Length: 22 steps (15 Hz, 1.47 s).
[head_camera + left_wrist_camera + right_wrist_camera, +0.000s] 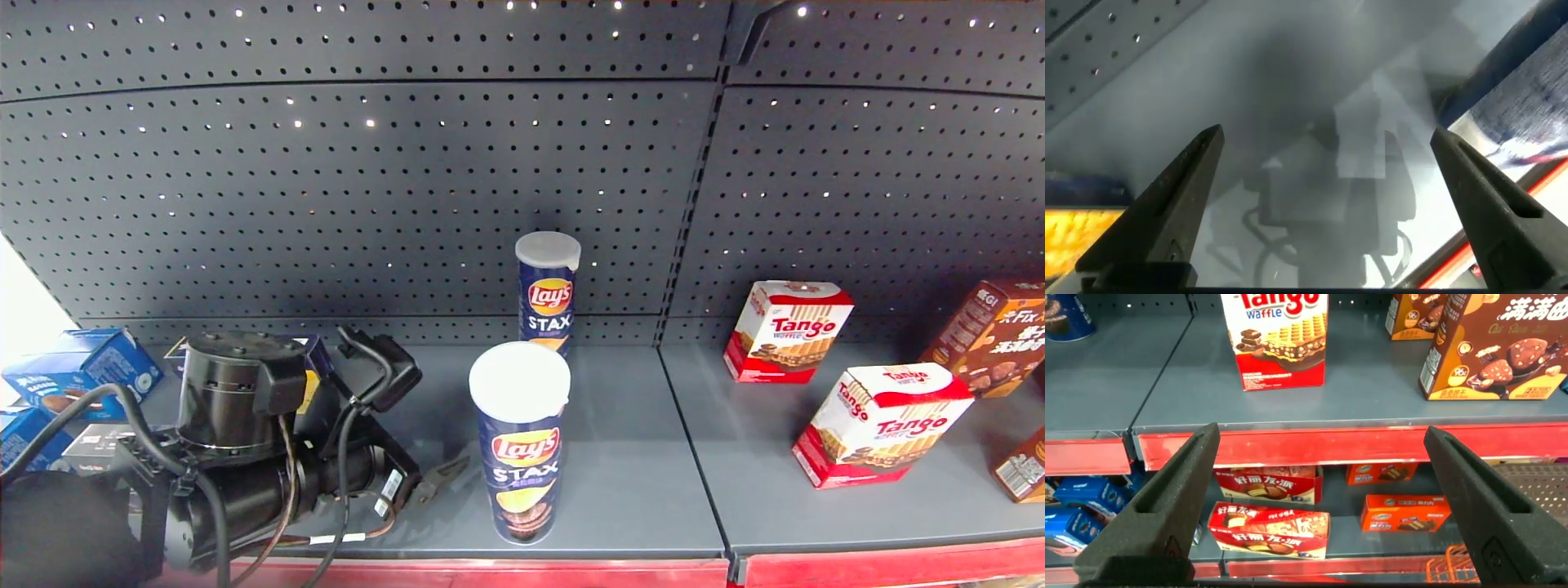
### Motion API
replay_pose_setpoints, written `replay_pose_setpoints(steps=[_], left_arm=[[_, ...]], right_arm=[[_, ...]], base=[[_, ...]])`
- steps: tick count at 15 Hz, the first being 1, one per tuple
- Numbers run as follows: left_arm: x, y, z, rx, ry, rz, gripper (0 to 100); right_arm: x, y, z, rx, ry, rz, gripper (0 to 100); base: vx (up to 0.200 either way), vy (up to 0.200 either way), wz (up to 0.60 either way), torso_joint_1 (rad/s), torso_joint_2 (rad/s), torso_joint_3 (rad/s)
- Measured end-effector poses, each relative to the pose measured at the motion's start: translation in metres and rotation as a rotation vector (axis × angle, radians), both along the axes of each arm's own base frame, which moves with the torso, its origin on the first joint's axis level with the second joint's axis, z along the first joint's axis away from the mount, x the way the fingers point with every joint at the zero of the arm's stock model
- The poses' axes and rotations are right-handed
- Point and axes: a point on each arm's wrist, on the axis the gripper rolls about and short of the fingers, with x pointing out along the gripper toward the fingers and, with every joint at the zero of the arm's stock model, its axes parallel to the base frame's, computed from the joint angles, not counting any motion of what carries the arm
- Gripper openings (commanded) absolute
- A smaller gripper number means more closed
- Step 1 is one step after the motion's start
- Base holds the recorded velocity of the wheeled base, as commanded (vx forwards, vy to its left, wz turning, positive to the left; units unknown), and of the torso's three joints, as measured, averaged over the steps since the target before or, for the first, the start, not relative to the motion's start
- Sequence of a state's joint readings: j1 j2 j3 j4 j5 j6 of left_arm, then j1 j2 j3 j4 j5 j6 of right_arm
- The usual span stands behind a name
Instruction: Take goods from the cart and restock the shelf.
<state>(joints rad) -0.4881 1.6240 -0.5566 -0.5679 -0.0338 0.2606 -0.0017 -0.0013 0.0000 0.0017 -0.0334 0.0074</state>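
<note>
My left fingers (1167, 212) spread open, empty, low over the shelf (637, 457), beside the front chips can (520, 445); second can (547, 290) upright behind it. My right fingers (1159, 514) open too, before the shelf's red edge.

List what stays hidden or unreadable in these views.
Head view: blue boxes partly behind the left arm, cut by the edge.
Head view: brown box cut by the edge.
Left wrist view: chip can blurred, cut off.
Right wrist view: lower-shelf boxes partly behind the jaws.
</note>
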Motion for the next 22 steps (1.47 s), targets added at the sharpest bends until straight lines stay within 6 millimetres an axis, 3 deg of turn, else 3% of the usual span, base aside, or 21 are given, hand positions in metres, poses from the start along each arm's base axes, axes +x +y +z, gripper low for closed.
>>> replay_pose_setpoints(steps=[4,22], left_arm=[[0.000,-0.013,-0.001,0.009,0.000,-0.019,100],[-0.009,-0.023,-0.008,0.036,0.016,-0.057,100]], right_arm=[[0.000,0.000,0.000,0.000,0.000,0.000,100],[0.000,0.000,0.000,0.000,0.000,0.000,100]], base=[[0.000,0.000,0.00,0.000,0.00,0.000],[0.000,0.000,0.00,0.000,0.00,0.000]])
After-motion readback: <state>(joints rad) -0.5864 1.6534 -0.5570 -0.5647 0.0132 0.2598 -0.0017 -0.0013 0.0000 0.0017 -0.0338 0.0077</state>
